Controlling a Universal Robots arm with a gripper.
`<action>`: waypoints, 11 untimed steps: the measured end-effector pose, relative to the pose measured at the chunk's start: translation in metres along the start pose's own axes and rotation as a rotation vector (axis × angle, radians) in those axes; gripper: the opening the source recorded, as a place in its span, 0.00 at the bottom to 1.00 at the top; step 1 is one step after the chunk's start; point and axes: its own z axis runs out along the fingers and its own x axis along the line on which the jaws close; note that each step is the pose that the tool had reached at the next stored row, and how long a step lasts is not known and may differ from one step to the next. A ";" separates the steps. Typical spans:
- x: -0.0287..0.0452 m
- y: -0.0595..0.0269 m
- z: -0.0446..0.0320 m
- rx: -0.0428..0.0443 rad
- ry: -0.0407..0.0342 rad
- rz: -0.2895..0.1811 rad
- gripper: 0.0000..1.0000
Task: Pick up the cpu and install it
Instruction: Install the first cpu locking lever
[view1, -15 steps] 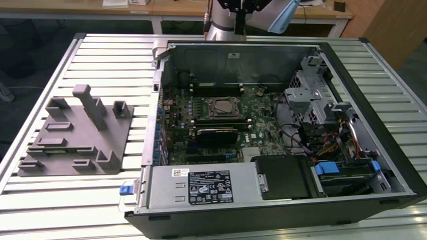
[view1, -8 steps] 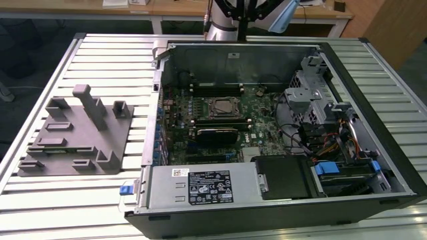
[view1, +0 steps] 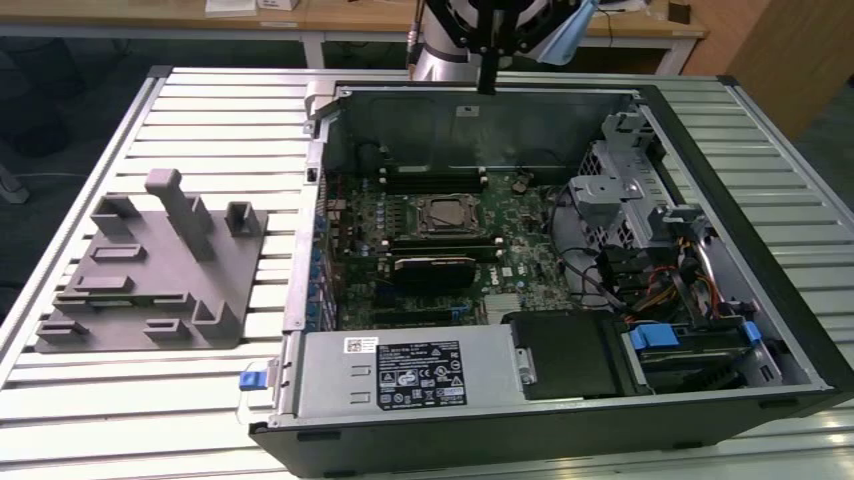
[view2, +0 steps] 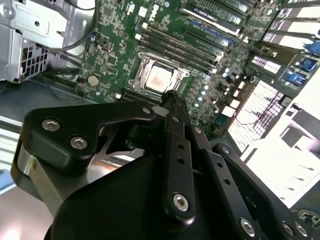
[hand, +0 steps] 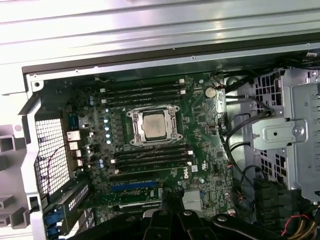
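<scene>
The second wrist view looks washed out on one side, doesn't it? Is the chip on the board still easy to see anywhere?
Yes: in the second wrist view the area past the case wall is blown out white; the cpu shows pale but distinct; in the first wrist view the cpu is evenly lit.

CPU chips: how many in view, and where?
1. The cpu sits in the socket at the middle of the motherboard, as both wrist views show. None on the grey tray; its recesses could hide one.
</scene>
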 end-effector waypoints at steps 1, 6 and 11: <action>-0.0001 -0.0001 0.0008 -0.0065 0.0011 -0.001 0.11; -0.0007 -0.0024 0.0077 -0.0191 0.0043 -0.005 0.11; -0.0020 -0.0061 0.0171 -0.0193 0.0050 -0.007 0.11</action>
